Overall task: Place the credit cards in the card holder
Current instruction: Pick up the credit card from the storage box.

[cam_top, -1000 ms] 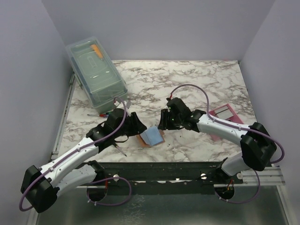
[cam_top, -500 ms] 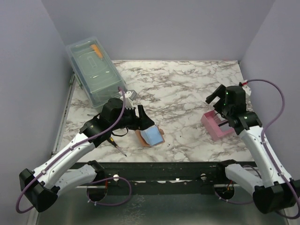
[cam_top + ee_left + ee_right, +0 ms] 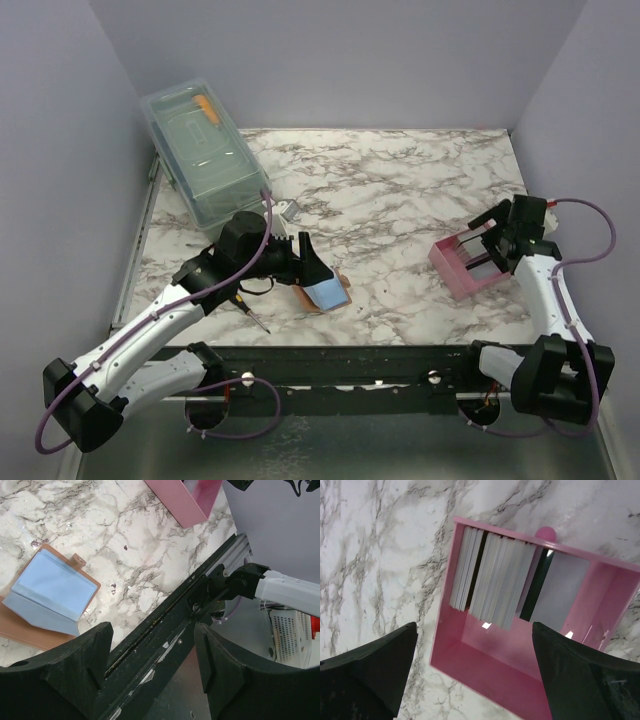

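Hovering spread wide and empty, the right hand [image 3: 474, 626] is over the credit cards [image 3: 495, 577] standing on edge in a pink tray [image 3: 485, 672], seemingly to pinch one, while the left hand [image 3: 152, 630], also wide and empty, hangs just beside the card holder [image 3: 50, 592] lying unfolded on the table [image 3: 145, 560].

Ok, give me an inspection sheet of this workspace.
Surface: marble-patterned table.
Job's things: card holder lies open, blue inside up; cards stand on edge in the pink tray.
Clutter: clear lidded box far left; thin dark stick by the left arm.
Tools: left tool open, empty, close to the holder; right tool open, empty, above the tray.
Cables: purple cables loop along both arms.
Surroundings: plain pale walls; dark rail along the near edge.
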`<state>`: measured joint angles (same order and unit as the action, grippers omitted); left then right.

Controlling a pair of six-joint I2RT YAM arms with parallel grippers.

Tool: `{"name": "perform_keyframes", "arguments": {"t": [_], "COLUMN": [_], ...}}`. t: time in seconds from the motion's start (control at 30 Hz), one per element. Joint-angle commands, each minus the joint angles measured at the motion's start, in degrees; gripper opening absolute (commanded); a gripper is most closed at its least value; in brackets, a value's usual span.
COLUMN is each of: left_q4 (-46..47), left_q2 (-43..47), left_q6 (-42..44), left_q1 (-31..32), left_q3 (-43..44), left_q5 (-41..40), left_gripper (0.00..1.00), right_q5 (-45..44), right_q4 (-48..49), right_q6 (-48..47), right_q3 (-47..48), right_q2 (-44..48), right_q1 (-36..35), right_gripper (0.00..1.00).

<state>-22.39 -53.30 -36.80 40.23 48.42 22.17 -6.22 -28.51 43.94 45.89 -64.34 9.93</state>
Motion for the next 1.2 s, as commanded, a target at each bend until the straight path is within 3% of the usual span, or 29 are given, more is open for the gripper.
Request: {"name": "perform_keyframes", "arguments": {"t": [0.0,0.43,1.17], "left_q4": [1.1,1.1,1.1], "left_q2": [0.9,1.2,0.9], "left_q6": [0.5,0.1,0.2], "left_q1": [-0.2,-0.2,-0.1], "left_q3": [-1.1,-1.6,-2.1], "left_q5": [2.2,2.4,2.5], "left_gripper": [0.73,0.73,0.74], "right_q5": [5.9,14.5,19.8], "right_q4": [6.5,17.3,28.0], "right_q6": [-0.8,-1.2,1.7], "right_q3": [-2.8,-9.9,-14.6], "right_q2": [-1.2,-3.8,-5.5], "right_q1": [3.3,9.6,12.4], "right_gripper": [0.99,0.9,0.68]}}
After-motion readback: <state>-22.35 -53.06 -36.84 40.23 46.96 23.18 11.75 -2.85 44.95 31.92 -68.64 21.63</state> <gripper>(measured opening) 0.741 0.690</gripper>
